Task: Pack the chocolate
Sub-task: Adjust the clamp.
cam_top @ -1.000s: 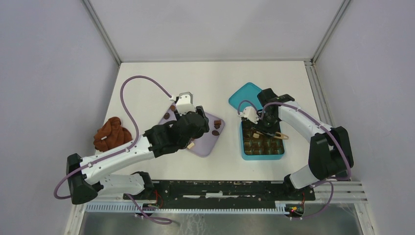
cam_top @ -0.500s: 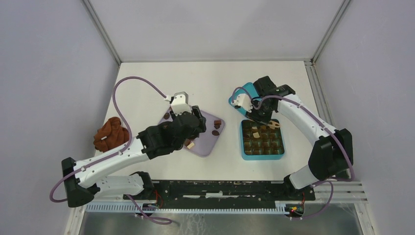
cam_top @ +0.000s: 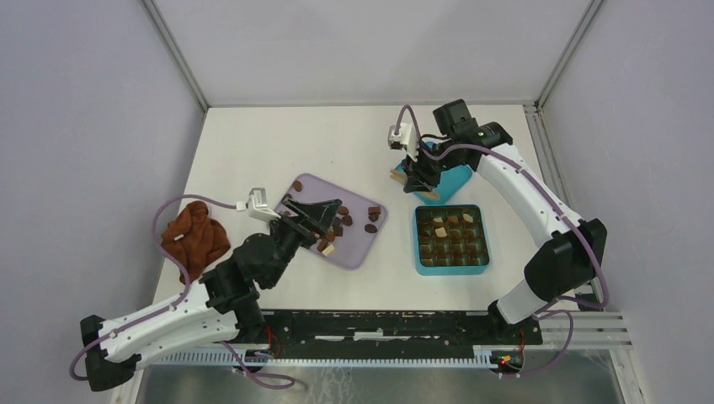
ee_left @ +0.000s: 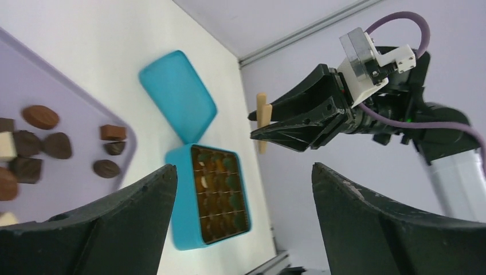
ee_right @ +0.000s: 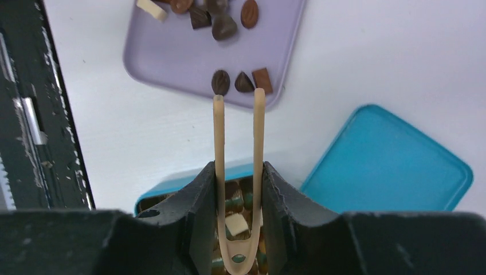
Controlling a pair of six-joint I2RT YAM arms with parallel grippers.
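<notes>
The right fingers (ee_right: 289,220) are clamped on a pair of pale tongs (ee_right: 218,143). The tong tips stand apart with nothing between them, and the step in hand looks like passing the tongs to the left fingers. Just beyond those tips, three pieces of chocolate (ee_right: 220,82) lie close together at the edge of the purple tray (ee_right: 172,63): two dark rounded ones and a mid-brown rectangle. More pieces lie farther out. The box (ee_right: 172,188) sits right beneath the fingers with some cells already filled, and its lid (ee_right: 390,154) lies off to one side. The left fingers (ee_left: 114,229) are spread wide, holding nothing, with the tray and its loose pieces below them. To do this well, hold the tongs up and steady for the open left fingers to take. Keep them raised, and open the right fingers only once the left ones have the tongs. Approach from the box side to bring the tongs to the left fingers.
</notes>
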